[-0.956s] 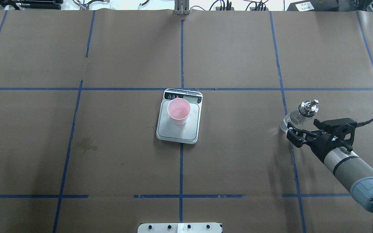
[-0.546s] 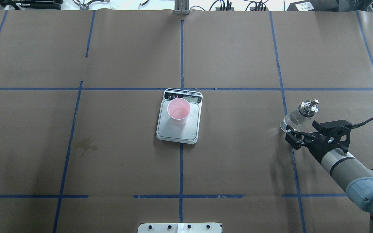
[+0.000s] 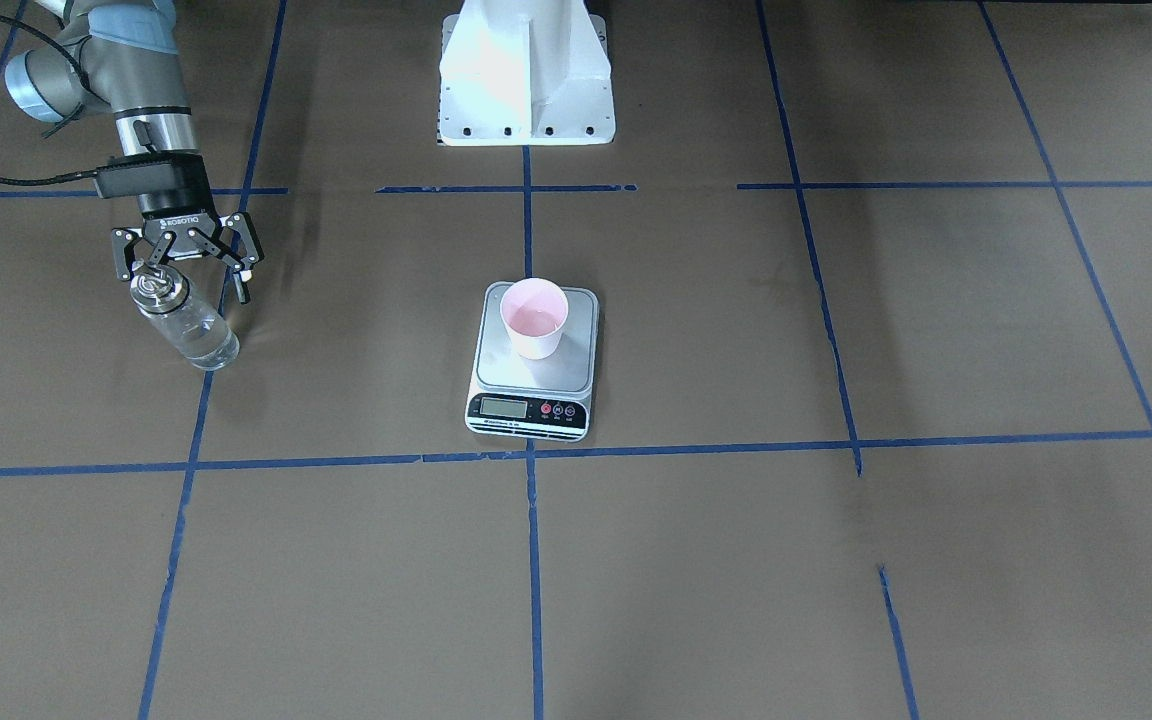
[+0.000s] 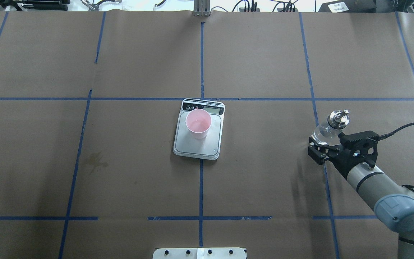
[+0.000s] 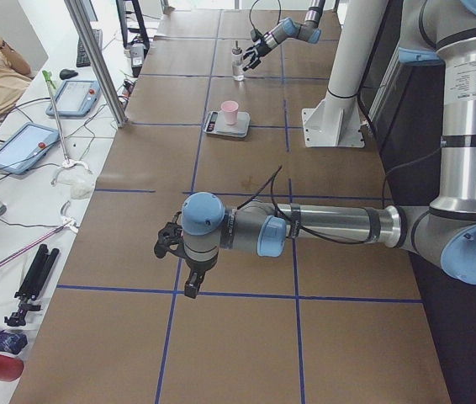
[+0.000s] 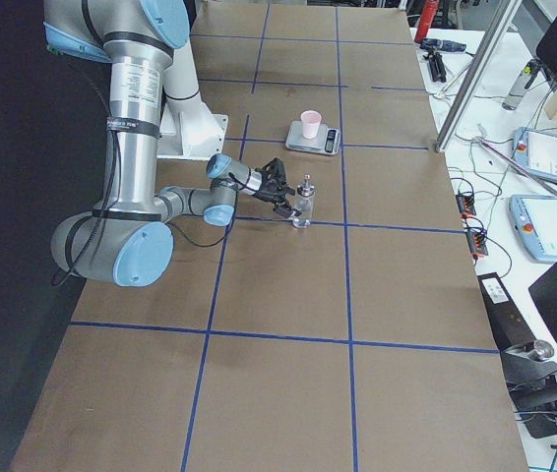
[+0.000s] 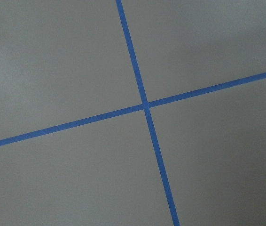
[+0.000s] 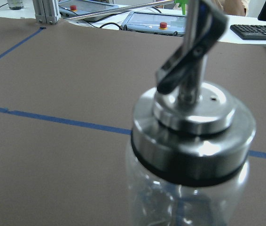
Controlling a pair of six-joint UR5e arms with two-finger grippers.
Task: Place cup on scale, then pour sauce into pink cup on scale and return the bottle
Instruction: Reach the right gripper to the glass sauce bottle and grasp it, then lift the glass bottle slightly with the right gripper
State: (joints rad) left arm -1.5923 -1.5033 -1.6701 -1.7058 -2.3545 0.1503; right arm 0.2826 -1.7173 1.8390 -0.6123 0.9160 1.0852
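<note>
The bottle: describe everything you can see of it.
The bottle is small, clear glass and cylindrical, with a shiny silver metal pourer cap above a dark neck ring. Clear liquid sits in it. It stands upright on the brown paper table, by a blue tape line. The open right gripper hangs close by it, not clamping it.

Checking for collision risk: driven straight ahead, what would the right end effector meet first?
Likely the bottle: it fills the wrist view just ahead of the open right end effector.
</note>
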